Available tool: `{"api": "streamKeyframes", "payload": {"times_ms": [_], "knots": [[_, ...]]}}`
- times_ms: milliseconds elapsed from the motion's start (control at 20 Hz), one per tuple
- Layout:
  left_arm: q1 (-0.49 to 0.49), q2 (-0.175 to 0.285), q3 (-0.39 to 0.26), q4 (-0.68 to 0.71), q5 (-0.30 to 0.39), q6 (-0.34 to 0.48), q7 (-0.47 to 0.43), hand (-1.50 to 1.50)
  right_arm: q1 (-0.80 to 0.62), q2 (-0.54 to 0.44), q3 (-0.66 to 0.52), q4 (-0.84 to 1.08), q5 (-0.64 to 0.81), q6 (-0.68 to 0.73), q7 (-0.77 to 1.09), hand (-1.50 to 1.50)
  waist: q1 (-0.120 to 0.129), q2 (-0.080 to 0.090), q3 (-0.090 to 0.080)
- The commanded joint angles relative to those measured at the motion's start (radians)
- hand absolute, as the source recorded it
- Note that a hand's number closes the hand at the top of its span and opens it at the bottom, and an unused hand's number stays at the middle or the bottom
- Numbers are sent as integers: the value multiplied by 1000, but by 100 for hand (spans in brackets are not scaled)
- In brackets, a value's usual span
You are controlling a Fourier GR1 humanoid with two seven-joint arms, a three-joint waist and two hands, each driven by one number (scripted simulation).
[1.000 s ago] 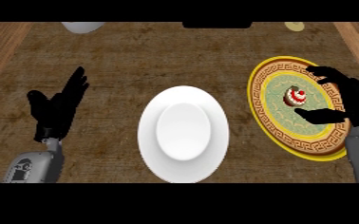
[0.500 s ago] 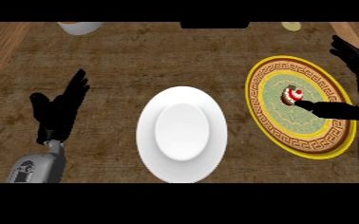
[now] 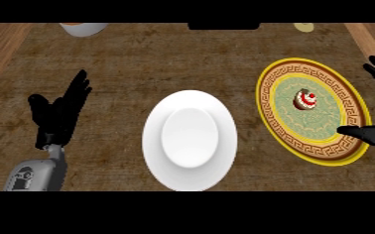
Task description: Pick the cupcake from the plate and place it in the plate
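A small cupcake (image 3: 306, 99) with white icing and a red top sits near the middle of a yellow patterned plate (image 3: 282, 82) at the right. A plain white plate (image 3: 190, 167) lies in the centre of the counter with nothing on it. My right hand (image 3: 360, 133) shows only at the right edge, its thumb over the patterned plate's rim and a fingertip higher up, spread wide apart and clear of the cupcake. My left hand (image 3: 58, 110) rests open at the left, fingers up, well away from both plates.
A white bowl (image 3: 83, 28) shows partly at the top left and a small pale object (image 3: 304, 27) at the top right. A dark object (image 3: 223, 26) sits at the counter's far edge. Wooden strips border the counter at both sides.
My right hand has drawn back to the right, from over the cupcake to the view's edge. The cupcake stays on the patterned plate. The left hand has not moved.
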Motion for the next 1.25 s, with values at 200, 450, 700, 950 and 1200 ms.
{"api": "streamKeyframes", "payload": {"times_ms": [200, 450, 700, 950, 1200], "knots": [[-50, -10, 28, 75, -11, -36, -38, 0, -14, -139, -77, 141, -123, 95, -68, -150, 7, 3, 0], [-50, 12, 53, 49, 9, -66, 0, 0, -13, -210, -106, 350, -67, 126, -270, -150, 10, 4, 1], [1, -25, 33, 18, -32, -40, -19, 0, -34, -229, -94, 390, -43, 67, -280, -150, 12, 3, 0], [-14, -20, 51, 80, -24, -71, -70, 0, -11, -335, -108, 565, 5, 145, -422, -150, 11, 5, 1], [-28, -52, 26, 81, -62, -41, -62, 0, -67, -418, -102, 735, 41, 163, -504, -150, 14, 5, 1]]}}
